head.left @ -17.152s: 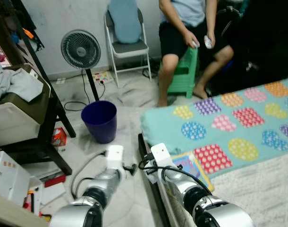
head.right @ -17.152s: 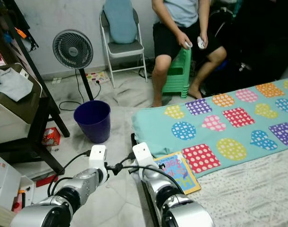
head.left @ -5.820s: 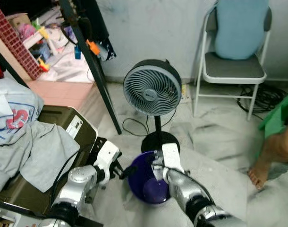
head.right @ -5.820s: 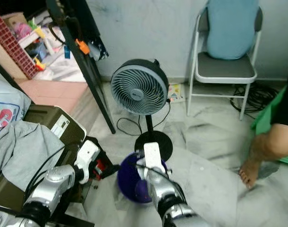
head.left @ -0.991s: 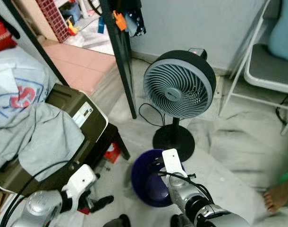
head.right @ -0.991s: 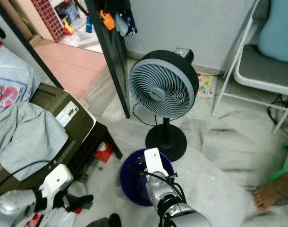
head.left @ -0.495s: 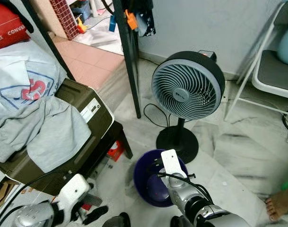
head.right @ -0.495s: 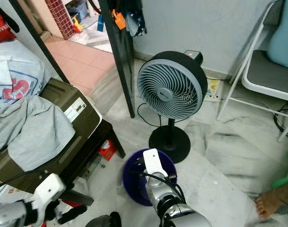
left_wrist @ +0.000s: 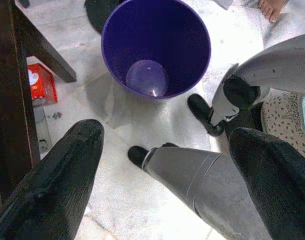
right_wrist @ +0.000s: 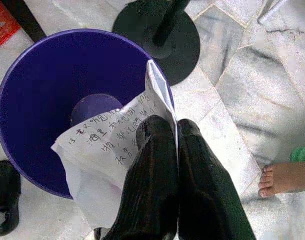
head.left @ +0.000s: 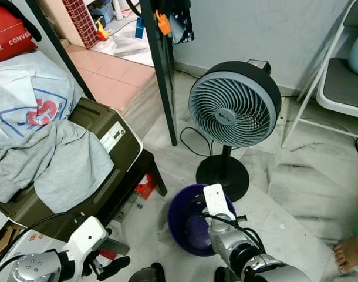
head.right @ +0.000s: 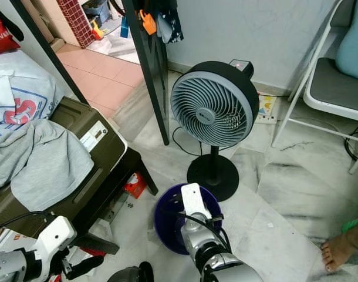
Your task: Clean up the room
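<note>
My right gripper (right_wrist: 175, 131) is clamped on a sheet of handwritten paper (right_wrist: 110, 145), hanging directly over the mouth of the purple bin (right_wrist: 22, 125). Left gripper (left_wrist: 165, 145): fingers spread wide, holding nothing, well above the floor, higher than the bin's rim.

Progress, judged: the paper is carried to the bin but not yet dropped. The bin's bottom looks bare. Remaining: release this sheet. A small red carton (head.left: 145, 185) lies under the dark bench (head.left: 141, 170) and grey clothes (head.left: 61, 164) are heaped on the case above it, possibly further tidying.

Paper: white, crumpled and folded along one edge, dark handwriting on one face. The lower corner droops inside the rim.
</note>
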Tool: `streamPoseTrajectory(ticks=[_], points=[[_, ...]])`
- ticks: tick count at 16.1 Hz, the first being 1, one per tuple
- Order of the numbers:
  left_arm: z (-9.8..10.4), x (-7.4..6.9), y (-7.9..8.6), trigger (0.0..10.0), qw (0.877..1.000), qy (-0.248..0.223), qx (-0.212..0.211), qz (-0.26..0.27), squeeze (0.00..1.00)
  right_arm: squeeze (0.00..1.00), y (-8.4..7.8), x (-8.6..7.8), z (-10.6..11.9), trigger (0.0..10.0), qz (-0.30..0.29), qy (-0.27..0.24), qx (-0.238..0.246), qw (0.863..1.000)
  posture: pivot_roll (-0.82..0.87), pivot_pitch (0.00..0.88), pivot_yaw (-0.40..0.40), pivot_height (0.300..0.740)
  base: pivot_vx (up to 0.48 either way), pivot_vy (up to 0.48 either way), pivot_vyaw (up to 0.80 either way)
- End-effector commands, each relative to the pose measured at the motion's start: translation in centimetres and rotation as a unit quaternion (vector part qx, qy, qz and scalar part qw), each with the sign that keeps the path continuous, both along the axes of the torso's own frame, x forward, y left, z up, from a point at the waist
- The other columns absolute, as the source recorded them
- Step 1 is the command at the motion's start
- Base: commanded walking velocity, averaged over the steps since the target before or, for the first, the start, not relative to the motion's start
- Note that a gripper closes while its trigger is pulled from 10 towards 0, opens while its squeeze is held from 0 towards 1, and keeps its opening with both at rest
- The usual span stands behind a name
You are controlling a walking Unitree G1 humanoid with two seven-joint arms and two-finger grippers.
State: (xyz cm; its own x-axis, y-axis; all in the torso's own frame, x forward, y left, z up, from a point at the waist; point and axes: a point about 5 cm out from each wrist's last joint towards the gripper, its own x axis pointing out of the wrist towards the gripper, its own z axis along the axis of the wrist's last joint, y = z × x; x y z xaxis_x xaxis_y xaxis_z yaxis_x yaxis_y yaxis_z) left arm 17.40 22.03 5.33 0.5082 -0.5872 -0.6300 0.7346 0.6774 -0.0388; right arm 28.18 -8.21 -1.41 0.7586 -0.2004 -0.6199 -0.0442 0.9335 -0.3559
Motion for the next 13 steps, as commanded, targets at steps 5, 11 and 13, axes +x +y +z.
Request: streamPoseTrajectory(ticks=[5,11,13], points=[[-0.3,0.4,0.0,10.0,1.000,0.007,0.003,-0.007,0.00,0.00,-2.0,-0.1,-0.3,10.0,-0.016,-0.013,-0.015,1.000,0.02,0.222,0.133,0.740,0.000,0.000,0.00],[-0.2,2.0,-0.3,10.0,1.000,-0.011,0.000,0.004,0.00,0.00,-2.1,2.2,1.9,10.0,0.007,-0.072,-0.016,0.997,0.01,0.202,0.142,0.740,0.000,0.000,0.00],[-0.1,2.3,-0.4,10.0,1.000,-0.015,-0.002,0.002,0.00,0.00,-2.3,2.3,2.0,10.0,0.010,-0.076,-0.024,0.997,0.02,0.203,0.147,0.740,0.000,0.000,0.00]])
